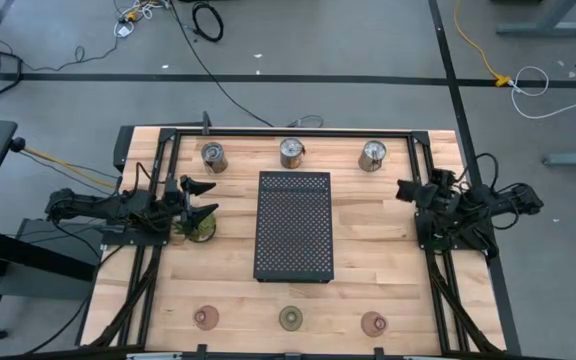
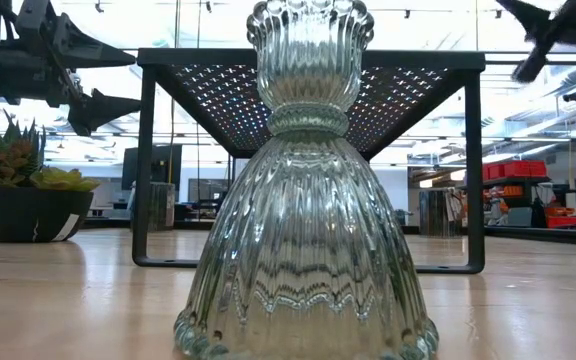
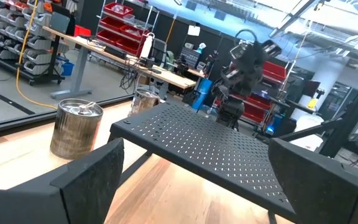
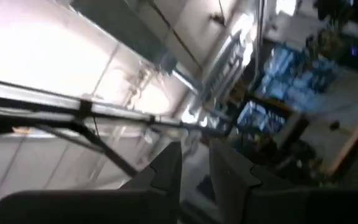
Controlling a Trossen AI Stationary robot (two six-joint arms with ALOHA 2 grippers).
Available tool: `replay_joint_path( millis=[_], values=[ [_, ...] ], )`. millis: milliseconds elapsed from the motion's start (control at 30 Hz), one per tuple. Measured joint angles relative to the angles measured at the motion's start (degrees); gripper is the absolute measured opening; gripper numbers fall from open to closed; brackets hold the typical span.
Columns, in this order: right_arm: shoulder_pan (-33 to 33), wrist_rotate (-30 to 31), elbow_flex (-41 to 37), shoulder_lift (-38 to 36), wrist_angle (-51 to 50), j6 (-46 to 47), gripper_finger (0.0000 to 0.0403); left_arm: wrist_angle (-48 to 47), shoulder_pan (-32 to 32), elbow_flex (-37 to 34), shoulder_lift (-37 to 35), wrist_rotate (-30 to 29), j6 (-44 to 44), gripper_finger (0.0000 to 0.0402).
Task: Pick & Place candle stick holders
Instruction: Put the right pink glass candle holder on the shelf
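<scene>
A: How far along? Near to far, please.

B: Nothing placed yet, I'd judge. Three glass candle holders sit along the near edge, the black tray [image 1: 294,226] between is bare, three silver cups [image 1: 292,153] line the far edge. The left gripper [image 1: 200,199], jaws wide, hovers over the plant [image 1: 196,227] (holding nothing); the right gripper [image 1: 405,189] is partly open, empty.

A: Any writing?

B: None legible.

Past the wide-apart left claw [image 3: 194,180], a silver holder [image 3: 76,129] stands beside the perforated tray [image 3: 229,152] (black).
</scene>
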Motion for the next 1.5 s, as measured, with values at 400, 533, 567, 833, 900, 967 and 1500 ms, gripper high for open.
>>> replay_joint_path(
  millis=[400,533,567,833,900,967,1500],
  values=[
    [4.9,-25.7,47.6,40.6,-49.9,0.2,0.0084,0.0,0.0,0.0,0.0,-0.2,0.0,0.0399],
    [6.6,-34.9,60.4,53.6,-65.3,3.0,0.0084,0.0,0.0,0.0,0.0,-0.2,0.0,0.0399],
    [6.9,-37.3,62.9,56.2,-65.8,3.3,0.0084,0.0,0.0,0.0,0.0,-0.2,0.0,0.0399],
    [11.7,-41.0,78.3,70.1,-76.4,12.6,0.0058,0.0,0.0,0.0,0.0,-0.2,0.1,0.0399],
    [13.4,-40.8,80.4,72.4,-82.4,17.3,0.0043,0.0,0.0,0.0,0.0,-0.2,0.1,0.0399],
    [15.5,-40.7,81.8,74.1,-84.5,22.4,0.0029,-0.1,0.0,0.0,0.0,-0.2,0.0,0.0399],
    [36.4,-31.6,82.3,82.6,-102.7,50.4,0.0097,-0.2,0.0,0.0,0.0,-0.2,0.0,0.0399]
  ],
)
